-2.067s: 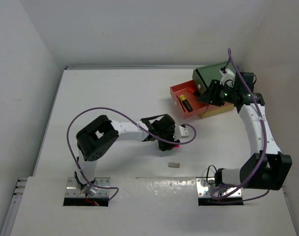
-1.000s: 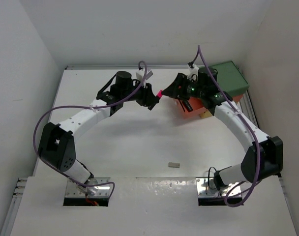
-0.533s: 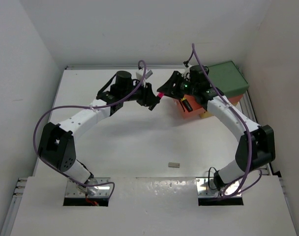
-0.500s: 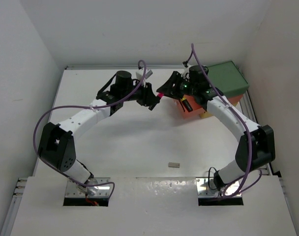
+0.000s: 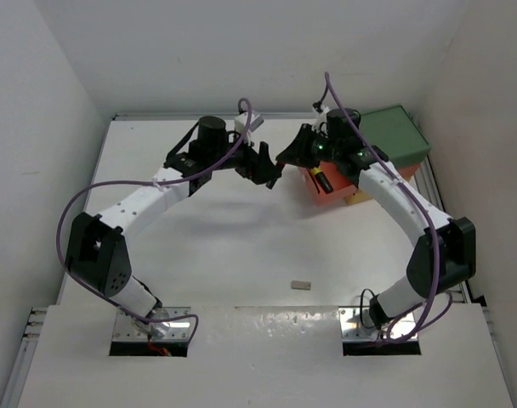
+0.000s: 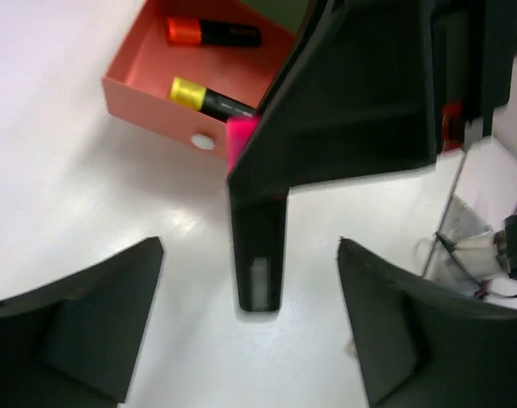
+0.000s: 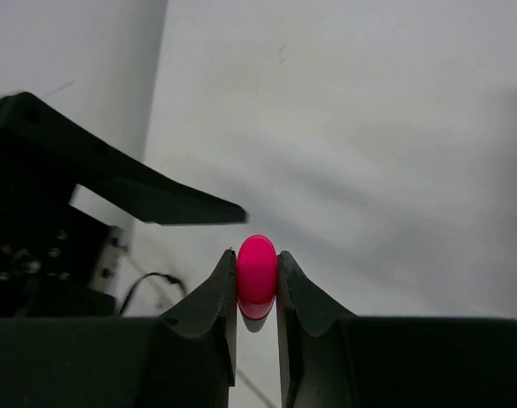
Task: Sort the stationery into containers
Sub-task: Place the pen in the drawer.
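My right gripper [image 7: 257, 257] is shut on the pink cap of a highlighter [image 7: 257, 276], held in the air left of the drawers. My left gripper [image 5: 271, 170] faces it, open and empty, its fingers [image 6: 97, 314] spread either side of the highlighter's black barrel; a bit of the pink cap [image 6: 241, 140] shows there. The coral-red drawer [image 5: 314, 194] stands pulled out, with a yellow-capped highlighter [image 6: 209, 99] and an orange-capped one [image 6: 212, 32] in it. The green box [image 5: 399, 136] is on top. A grey eraser [image 5: 301, 286] lies on the table near the front.
The yellow drawer [image 5: 357, 198] peeks out under the coral one. The two grippers [image 5: 286, 156] meet close together above the table's back middle. White walls stand at the left, back and right.
The left gripper carried the pink highlighter from mid-table up to the right gripper. The right gripper has shut on it, and the left jaws have opened and drawn slightly back.
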